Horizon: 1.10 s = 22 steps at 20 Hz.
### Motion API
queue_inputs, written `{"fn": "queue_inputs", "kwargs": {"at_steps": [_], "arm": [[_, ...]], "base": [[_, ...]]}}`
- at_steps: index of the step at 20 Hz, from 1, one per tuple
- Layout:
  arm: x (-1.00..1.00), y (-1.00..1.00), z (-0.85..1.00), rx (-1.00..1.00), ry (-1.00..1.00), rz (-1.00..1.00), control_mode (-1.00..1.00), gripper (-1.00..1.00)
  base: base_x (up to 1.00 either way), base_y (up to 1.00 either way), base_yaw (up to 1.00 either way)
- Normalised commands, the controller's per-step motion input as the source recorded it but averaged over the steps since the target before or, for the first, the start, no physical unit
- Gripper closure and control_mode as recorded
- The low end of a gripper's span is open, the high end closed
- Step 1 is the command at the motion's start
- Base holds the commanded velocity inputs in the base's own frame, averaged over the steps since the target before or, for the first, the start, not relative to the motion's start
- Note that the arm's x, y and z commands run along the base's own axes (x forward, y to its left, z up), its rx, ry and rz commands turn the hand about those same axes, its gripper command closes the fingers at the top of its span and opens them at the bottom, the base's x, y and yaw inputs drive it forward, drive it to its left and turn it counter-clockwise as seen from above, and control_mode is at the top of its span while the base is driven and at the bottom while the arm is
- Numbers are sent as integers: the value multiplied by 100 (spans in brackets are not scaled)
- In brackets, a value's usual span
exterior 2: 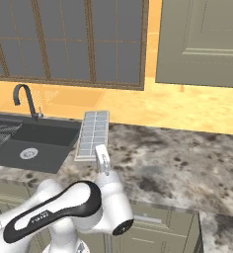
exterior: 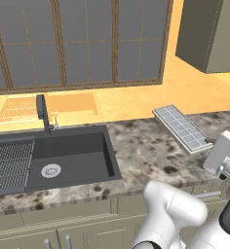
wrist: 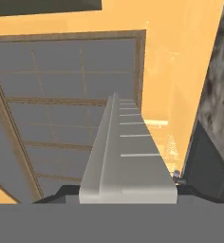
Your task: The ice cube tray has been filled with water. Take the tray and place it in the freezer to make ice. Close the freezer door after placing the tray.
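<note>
The ice cube tray (exterior: 181,127) is a narrow whitish-grey grid of pale-blue cells, and it hangs slightly above the speckled stone counter (exterior: 141,155), right of the sink. My gripper (exterior: 208,142) is shut on the tray's near end. From the right base view the tray (exterior 2: 93,132) points away from the gripper (exterior 2: 102,157) toward the window. In the hand view the tray (wrist: 128,152) runs straight out from between the fingertips of the gripper (wrist: 127,194). The water shows as the pale bluish cell surfaces. The freezer and the freezer door are out of view.
A dark sink (exterior: 73,158) with a black faucet (exterior: 43,114) lies left of the tray, with a dark ribbed rack (exterior: 9,165) at its left end. A large window (exterior: 78,44) spans the back wall. A beige wall cabinet (exterior: 209,34) hangs at the upper right.
</note>
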Motion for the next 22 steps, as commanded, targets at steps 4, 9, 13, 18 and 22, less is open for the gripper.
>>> {"fn": "queue_inputs", "kwargs": {"at_steps": [4, 9, 13, 18, 22], "arm": [[0, 56, 0, -3, 6, 11, -100, 100], [0, 3, 1, -1, 8, 9, -100, 100], [0, 0, 0, 0, 3, 0, -100, 100], [0, 0, 0, 0, 0, 0, -100, 100], [0, 0, 0, 0, 0, 0, 100, 100]], "base": [[0, 0, 0], [0, 0, 0], [0, 0, 0], [0, 0, 0], [-35, 0, 0]]}}
